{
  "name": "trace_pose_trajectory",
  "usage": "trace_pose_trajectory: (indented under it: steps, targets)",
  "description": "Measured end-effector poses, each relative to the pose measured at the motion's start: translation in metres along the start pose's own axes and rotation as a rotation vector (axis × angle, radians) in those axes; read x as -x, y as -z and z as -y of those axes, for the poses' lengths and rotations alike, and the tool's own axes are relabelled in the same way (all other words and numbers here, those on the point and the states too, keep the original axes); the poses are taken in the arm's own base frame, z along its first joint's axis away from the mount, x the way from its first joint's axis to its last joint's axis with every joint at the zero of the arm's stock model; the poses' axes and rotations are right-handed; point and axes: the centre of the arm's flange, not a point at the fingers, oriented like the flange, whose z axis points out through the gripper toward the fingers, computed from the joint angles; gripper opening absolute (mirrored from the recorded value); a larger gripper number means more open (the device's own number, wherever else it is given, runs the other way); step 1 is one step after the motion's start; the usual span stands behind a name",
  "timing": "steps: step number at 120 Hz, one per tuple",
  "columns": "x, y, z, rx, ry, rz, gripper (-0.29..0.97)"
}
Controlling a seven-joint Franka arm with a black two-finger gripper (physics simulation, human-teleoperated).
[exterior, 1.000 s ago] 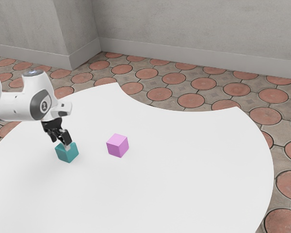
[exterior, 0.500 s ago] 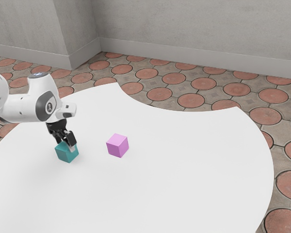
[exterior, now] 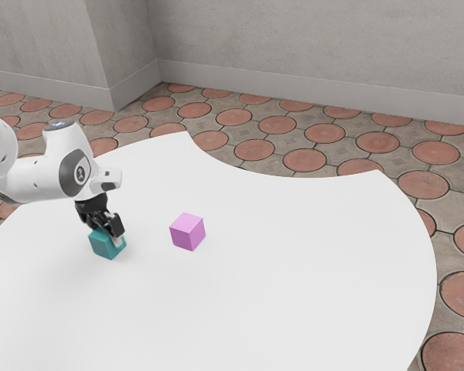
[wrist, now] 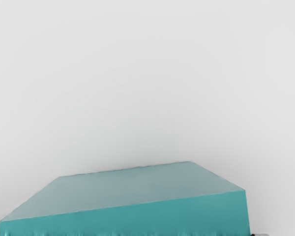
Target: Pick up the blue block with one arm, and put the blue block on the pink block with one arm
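Two fingers (exterior: pixel 108 231) apart, straddling blue block (exterior: pixel 104 246)

on the table (exterior: pixel 294 263), one block (exterior: pixel 102 246) sits directly under the gripper (exterior: pixel 109 231); the other block (exterior: pixel 187 231) lies apart at its three o'clock in the exterior view.

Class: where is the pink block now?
On the table, left of centre in the exterior view; the pink block sits apart, right of the blue block.
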Motion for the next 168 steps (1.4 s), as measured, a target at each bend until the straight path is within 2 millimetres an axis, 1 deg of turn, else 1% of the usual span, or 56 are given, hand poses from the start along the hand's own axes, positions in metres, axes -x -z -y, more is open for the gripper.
trace_pose_trajectory:
  steps: [13,23,37,47,63,84,95,109,117,132,140,159,168]
  targets:
    - [0.000,0.000,0.001,-0.001,0.004,0.000,0.42]
    - [0.001,0.000,0.002,-0.007,0.006,0.001,0.34]
    - [0.000,0.001,0.001,-0.018,0.004,0.005,0.30]
    - [-0.003,0.006,-0.002,-0.028,-0.005,0.000,0.30]
    - [-0.012,0.029,-0.006,-0.060,-0.020,-0.018,0.31]
    - [-0.040,0.069,-0.012,-0.106,-0.032,-0.023,0.31]
    - [-0.055,0.087,-0.026,-0.111,-0.037,-0.023,0.31]
    - [-0.077,0.098,-0.053,-0.109,-0.055,-0.012,0.32]
    - [-0.081,0.098,-0.064,-0.101,-0.054,0.003,0.32]
    - [-0.088,0.093,-0.093,-0.088,-0.070,0.027,0.32]
    - [-0.097,0.091,-0.106,-0.089,-0.080,0.032,0.32]
    - [-0.122,0.086,-0.129,-0.107,-0.101,0.045,0.32]
    - [-0.126,0.086,-0.136,-0.109,-0.099,0.053,0.32]
